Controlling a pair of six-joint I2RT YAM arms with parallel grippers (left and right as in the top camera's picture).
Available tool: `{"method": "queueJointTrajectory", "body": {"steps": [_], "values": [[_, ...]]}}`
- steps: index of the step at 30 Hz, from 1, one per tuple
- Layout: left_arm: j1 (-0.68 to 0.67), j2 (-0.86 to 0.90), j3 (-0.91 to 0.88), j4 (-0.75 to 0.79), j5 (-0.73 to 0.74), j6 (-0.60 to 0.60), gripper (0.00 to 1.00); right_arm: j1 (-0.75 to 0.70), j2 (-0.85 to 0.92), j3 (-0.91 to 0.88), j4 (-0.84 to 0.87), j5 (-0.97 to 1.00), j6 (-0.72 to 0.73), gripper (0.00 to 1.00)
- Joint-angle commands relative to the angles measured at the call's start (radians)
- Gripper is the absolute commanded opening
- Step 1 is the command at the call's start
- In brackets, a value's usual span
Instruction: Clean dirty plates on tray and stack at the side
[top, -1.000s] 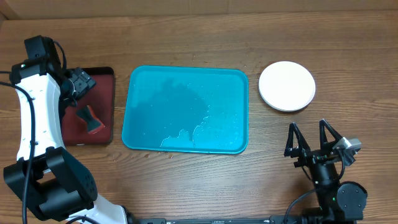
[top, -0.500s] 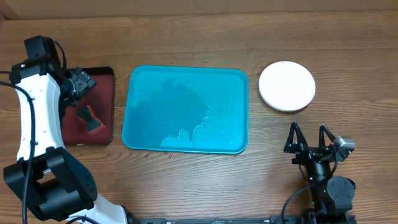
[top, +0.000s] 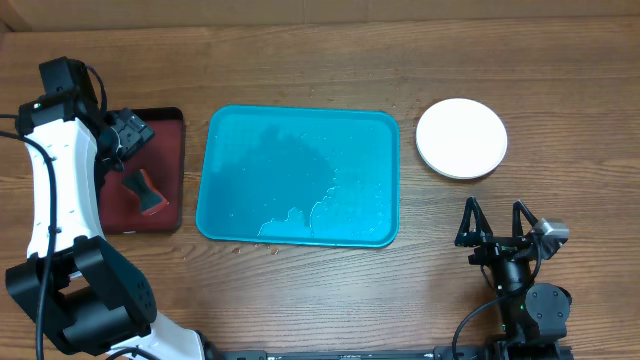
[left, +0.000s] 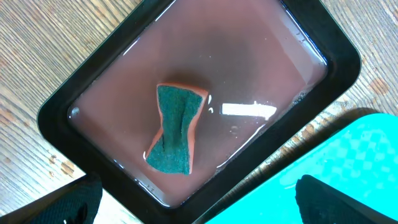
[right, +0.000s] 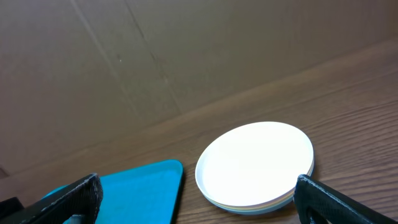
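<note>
Plates (top: 461, 138): stacked on the table (top: 300, 60) right of the tray, white on top; a yellowish rim seems to show beneath.
Tray (top: 298, 176): wet, mid-table.
My right gripper (top: 494, 204): jaws wide, empty, near the plates.
My left gripper (top: 128, 133): jaws wide, empty, above the sponge (left: 176, 129) in the red tray (top: 172, 122).

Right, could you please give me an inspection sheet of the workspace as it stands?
Surface: wooden table.
Job's things: turquoise tray wet, no plates on it; plates stacked to its right, white plate on top.
Clutter: dark red tray holding water and a green-topped sponge.
End effectors: left end effector open above the dark red tray; right end effector open, holding nothing.
Cables: black cables loop at the table's front edge.
Surroundings: cardboard wall behind the table.
</note>
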Motion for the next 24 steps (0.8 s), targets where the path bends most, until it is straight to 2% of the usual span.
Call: {"method": "queueJointTrajectory", "body": {"steps": [1,17,21,24], "values": [[-0.007,-0.011,0.011,-0.002,0.0,-0.009,1.0,0.007,-0.009,-0.01,0.006,0.002,-0.011,1.0],[-0.007,-0.011,0.011,-0.003,-0.001,-0.006,1.0,0.007,-0.009,-0.01,0.006,0.002,-0.011,1.0],[-0.007,-0.014,0.011,-0.05,-0.006,0.079,1.0,0.007,-0.009,-0.01,0.006,0.002,-0.011,1.0],[-0.009,-0.034,0.011,-0.093,-0.007,0.082,1.0,0.007,-0.009,-0.01,0.006,0.002,-0.011,1.0]]}}
